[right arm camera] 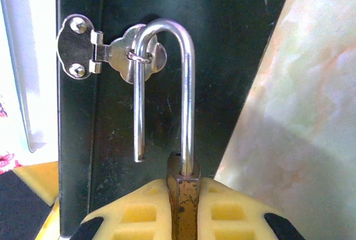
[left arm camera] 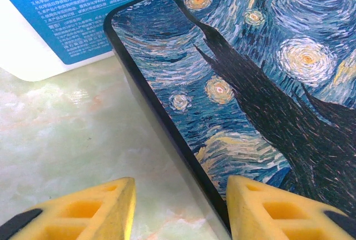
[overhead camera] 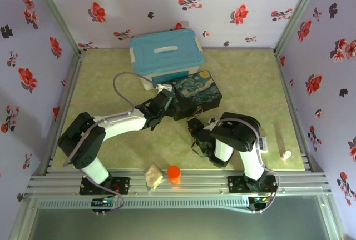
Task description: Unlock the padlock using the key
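Though the top view leaves it too small to make out under the right gripper (overhead camera: 196,127), at six o'clock of the painted box (overhead camera: 197,91), the right wrist camera shows the padlock (right arm camera: 187,140) plainly. Its narrow, scuffed brass body is pinched between hollow-celled yellow fingers (right arm camera: 133,218), which are closed tight on it. The polished steel shackle rises in a tall U. The leg at three o'clock enters the body. The leg at nine o'clock hangs free, its tip clear of the body, and passes through the small wire ring of the lobed, riveted metal clasp (right arm camera: 111,54) on the box's smooth black front. The frame cuts off the body's lower part.

From the left wrist, the left gripper (left arm camera: 181,209) stands partly open, straddling the box's rounded black rim; whether either finger touches it I cannot tell. Swirling brush-textured paint covers the lid. The glossy marbled table (left arm camera: 67,140) lies at nine o'clock and a blue-labelled white tub (left arm camera: 50,18) at eleven.
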Controlling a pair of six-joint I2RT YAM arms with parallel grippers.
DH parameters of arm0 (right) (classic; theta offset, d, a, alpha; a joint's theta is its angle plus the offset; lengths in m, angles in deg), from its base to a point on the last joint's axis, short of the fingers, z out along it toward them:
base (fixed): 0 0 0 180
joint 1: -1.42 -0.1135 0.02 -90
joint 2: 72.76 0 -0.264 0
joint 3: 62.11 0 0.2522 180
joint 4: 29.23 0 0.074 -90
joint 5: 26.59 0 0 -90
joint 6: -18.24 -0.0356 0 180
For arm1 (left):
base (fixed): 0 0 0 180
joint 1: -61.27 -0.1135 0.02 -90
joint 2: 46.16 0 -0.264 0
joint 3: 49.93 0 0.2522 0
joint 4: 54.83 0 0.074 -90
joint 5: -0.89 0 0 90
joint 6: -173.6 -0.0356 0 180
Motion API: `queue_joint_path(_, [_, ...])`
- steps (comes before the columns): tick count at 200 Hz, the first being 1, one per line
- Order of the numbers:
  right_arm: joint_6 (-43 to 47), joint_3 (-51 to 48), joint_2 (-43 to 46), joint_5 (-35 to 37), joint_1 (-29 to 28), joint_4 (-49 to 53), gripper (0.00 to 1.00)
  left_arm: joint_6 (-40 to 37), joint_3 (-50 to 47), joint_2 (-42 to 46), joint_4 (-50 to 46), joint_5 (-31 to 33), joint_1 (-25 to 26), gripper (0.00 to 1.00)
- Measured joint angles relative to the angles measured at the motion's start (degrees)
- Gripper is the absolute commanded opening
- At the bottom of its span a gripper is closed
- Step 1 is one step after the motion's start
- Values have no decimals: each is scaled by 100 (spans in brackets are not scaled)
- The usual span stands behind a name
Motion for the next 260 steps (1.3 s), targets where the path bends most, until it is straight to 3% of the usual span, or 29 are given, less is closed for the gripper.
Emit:
queue_joint_path(104, [-109,313,-90,-42,503,168,0,-98,-350,214,310,-144,-4,44])
queue_joint_path(148, [-221,428,-157,197,514,197,0,-306,-800,68,-619,-273,-4,44])
queue_joint_path(189, [-369,511,-251,317,514,131,0,-398,-813,138,-743,-409,0,43])
queue_joint_path(233, [-348,507,-271,361,496,94,0,-166,-645,1191,-826,-754,-79,61])
queue_joint_path(246, [-350,498,-275,361,496,83,0,-61,-431,1440,-813,-817,-103,78])
queue_joint_path(260, [-350,494,-282,358,496,61,0,7,-164,1502,-728,-911,-118,81])
